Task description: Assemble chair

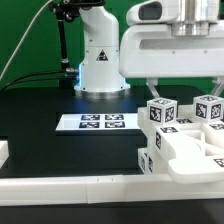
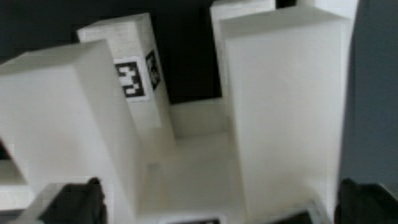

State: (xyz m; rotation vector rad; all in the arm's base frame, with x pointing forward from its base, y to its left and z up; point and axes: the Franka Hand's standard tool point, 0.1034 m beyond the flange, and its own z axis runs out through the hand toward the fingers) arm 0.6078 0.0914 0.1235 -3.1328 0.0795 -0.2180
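The chair is a cluster of white blocky parts with black-and-white tags at the exterior view's right front, with tagged square legs standing up from a flat slab. My gripper hangs just above these parts, open and holding nothing. In the wrist view the dark fingertips show at both sides with the gripper open wide. A thick white leg fills the space ahead between them. A second block and a tagged bar stand beside it. I cannot tell whether the fingers touch any part.
The marker board lies flat on the black table in the middle. The arm's white base stands behind it. A low white rim wall runs along the front edge, with a white block at the exterior view's left.
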